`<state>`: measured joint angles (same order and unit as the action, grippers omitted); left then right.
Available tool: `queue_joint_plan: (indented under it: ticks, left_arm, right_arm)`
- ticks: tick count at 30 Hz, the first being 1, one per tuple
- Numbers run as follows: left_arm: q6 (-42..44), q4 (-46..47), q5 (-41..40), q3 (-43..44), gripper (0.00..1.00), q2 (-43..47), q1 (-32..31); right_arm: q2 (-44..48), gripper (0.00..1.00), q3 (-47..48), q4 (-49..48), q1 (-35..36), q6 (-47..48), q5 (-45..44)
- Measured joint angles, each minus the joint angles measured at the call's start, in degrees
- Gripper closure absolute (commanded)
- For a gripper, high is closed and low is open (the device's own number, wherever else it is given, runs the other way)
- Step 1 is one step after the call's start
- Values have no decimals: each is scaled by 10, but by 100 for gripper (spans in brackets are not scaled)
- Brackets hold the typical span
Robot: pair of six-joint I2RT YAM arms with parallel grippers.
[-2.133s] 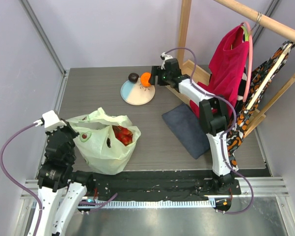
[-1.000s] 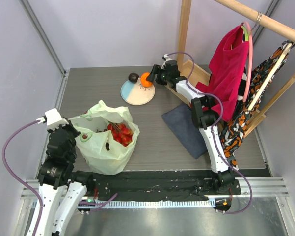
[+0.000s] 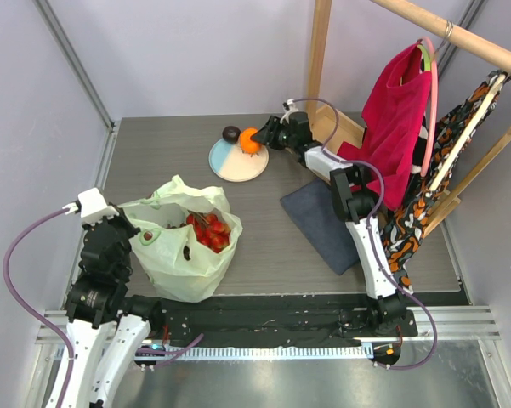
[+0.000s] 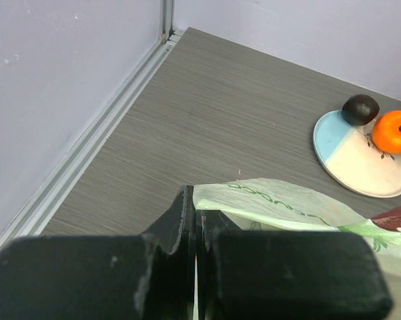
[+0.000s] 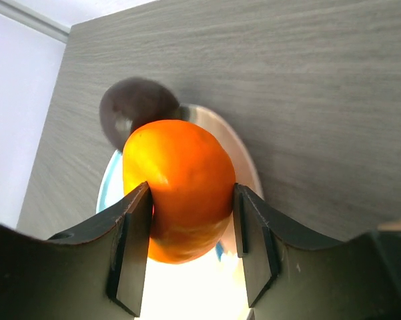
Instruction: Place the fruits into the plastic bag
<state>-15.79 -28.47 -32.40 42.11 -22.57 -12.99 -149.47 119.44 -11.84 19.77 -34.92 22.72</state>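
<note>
An orange sits at the far right edge of a round blue-and-cream plate. My right gripper reaches in from the right and is shut on it. In the right wrist view both pads press the orange from either side. A dark round fruit rests just behind on the plate rim. The pale green plastic bag lies near left, mouth open, with red fruits inside. My left gripper is shut on the bag's edge, holding it up.
A dark blue cloth lies flat right of centre. A wooden rack at the back right carries a red cloth and a patterned cloth. A wall rail borders the table's left side.
The right gripper's jaws have narrowed onto the orange and its wrist has edged left. The left gripper lifted the bag's edge earlier and has since held still.
</note>
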Motion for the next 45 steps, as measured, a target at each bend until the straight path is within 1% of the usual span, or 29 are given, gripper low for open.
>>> queue_joint_plan:
  ticks: [4, 11, 14, 19, 23, 30, 36, 39, 45]
  left_arm:
    - [0, 0, 1, 0, 100, 0, 0]
    - [0, 0, 6, 0, 100, 0, 0]
    - [0, 0, 6, 0, 100, 0, 0]
    - [0, 0, 13, 0, 100, -1, 0]
    - [0, 0, 20, 0, 100, -5, 0]
    - [0, 0, 21, 0, 100, -6, 0]
    - [0, 0, 23, 0, 100, -6, 0]
    - [0, 0, 24, 0, 100, -6, 0]
    - [0, 0, 25, 0, 100, -9, 0]
  right_arm:
    - [49, 87, -70, -33, 3, -8, 9]
    - [159, 88, -134, -82, 23, -9, 15]
    - [221, 88, -174, -121, 35, -13, 22]
    - [323, 88, -256, -223, 58, -42, 47]
    - [389, 88, -292, -250, 91, -28, 63]
    - [488, 88, -339, -249, 182, 55, 94]
    - [545, 88, -360, -232, 244, 115, 145]
    - [571, 88, -368, -185, 276, 173, 142]
    - [588, 89, -366, -31, 373, 331, 61]
